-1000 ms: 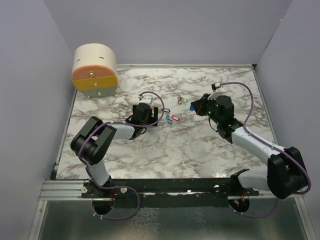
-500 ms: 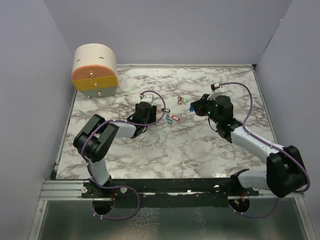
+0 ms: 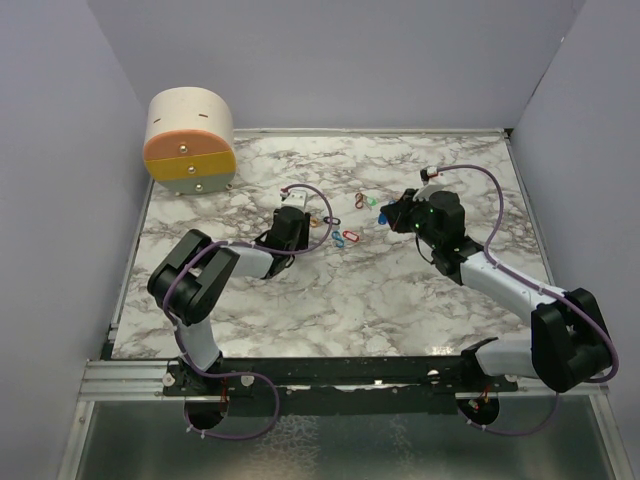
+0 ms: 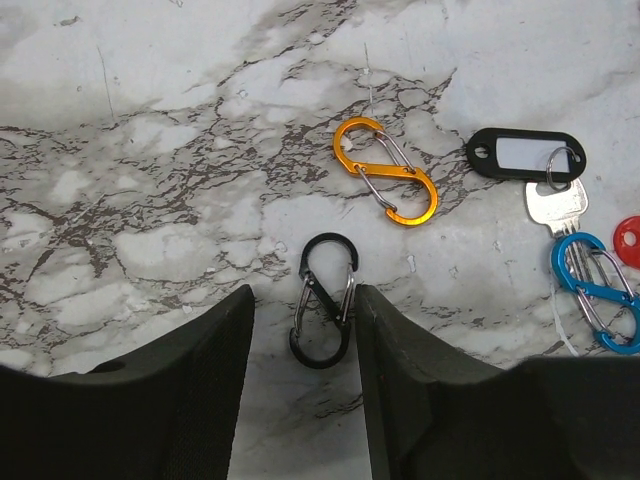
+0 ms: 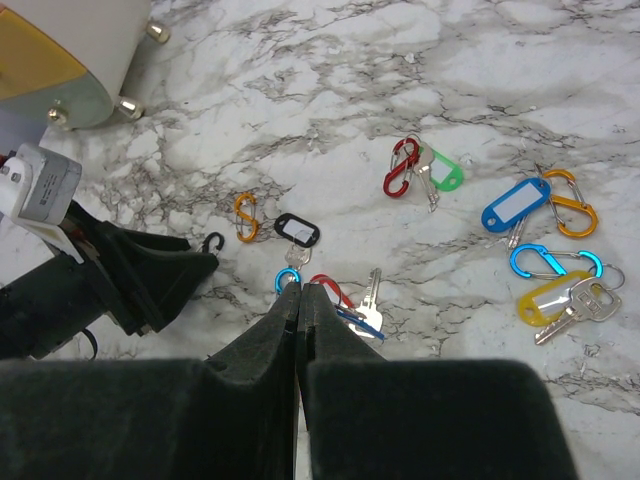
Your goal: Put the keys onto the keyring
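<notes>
Marble-patterned table (image 3: pixel 330 300), grey walls on three sides. A round cream box with an orange and yellow face (image 3: pixel 190 142) stands at the far left corner.

Your left gripper (image 4: pixel 303 312) is low over the table with its jaws about half apart. A black carabiner (image 4: pixel 324 300) lies flat between them. The right finger (image 4: pixel 400 380) is at the clip's edge, while a clear gap shows on the left side. The clip is not pinched and nothing is held.

Just beyond the tips lies an orange carabiner (image 4: pixel 386 171). Off to the right, out of the jaws:
- a key on a black tag (image 4: pixel 524 155)
- a blue carabiner (image 4: pixel 595 290), touching that key's blade
- a red tag (image 4: pixel 630 237), at the frame edge

Your right gripper (image 5: pixel 300 292) has its fingers pressed together and carries nothing visible. Its tips sit over the blue clip and the red-tagged key; they are well clear of both.

The other keys lie well apart from both grippers, further right in the right wrist view:
- a green-tagged key (image 5: pixel 440 170), against a red carabiner (image 5: pixel 401 166)
- a blue-tagged key (image 5: pixel 515 203), next to a second orange clip (image 5: pixel 568 202)
- a yellow-tagged key (image 5: pixel 548 295), under a second blue clip (image 5: pixel 555 262)
</notes>
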Robot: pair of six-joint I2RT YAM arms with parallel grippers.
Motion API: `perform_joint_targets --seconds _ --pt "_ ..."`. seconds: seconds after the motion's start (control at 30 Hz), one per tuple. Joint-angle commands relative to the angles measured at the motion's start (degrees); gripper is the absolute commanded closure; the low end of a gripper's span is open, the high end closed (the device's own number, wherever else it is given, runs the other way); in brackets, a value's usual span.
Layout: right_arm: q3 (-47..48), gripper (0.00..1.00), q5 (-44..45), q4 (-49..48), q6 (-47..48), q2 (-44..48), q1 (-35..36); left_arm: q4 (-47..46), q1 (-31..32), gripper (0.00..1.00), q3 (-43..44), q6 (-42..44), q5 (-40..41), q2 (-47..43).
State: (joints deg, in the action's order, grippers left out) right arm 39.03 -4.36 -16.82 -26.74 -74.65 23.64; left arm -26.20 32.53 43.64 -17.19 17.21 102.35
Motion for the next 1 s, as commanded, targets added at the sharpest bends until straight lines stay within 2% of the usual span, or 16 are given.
perform_joint_targets --seconds 0.0,0.1,0.27,0.43,0.7,0.97 --pt "0.71 0.99 -1.09 -1.55 0.10 -0.16 0.09 1.76 0.81 0.55 -1.34 0.52 2.98 0.65" --pt "0.70 0.99 -1.01 -1.54 -0.05 -0.06 0.09 1.76 0.86 0.61 -1.53 0.40 3.09 0.51" --pt "0.66 0.99 -1.00 -1.46 0.01 0.04 0.09 1.76 0.86 0.83 -1.63 0.32 2.82 0.32" --pt "0.66 0.99 -1.00 -1.46 0.11 0.14 0.09 1.68 0.86 0.99 -1.78 0.32 2.50 -0.32" --pt "0.65 0.99 -3.06 -2.67 0.69 -1.08 0.09 1.67 0.86 1.00 -2.78 -0.96 -0.99 -4.38" --pt "0.89 0.99 -4.78 -4.11 0.13 -2.80 0.09 1.83 3.90 1.00 -2.97 -4.50 -6.35 -13.33"
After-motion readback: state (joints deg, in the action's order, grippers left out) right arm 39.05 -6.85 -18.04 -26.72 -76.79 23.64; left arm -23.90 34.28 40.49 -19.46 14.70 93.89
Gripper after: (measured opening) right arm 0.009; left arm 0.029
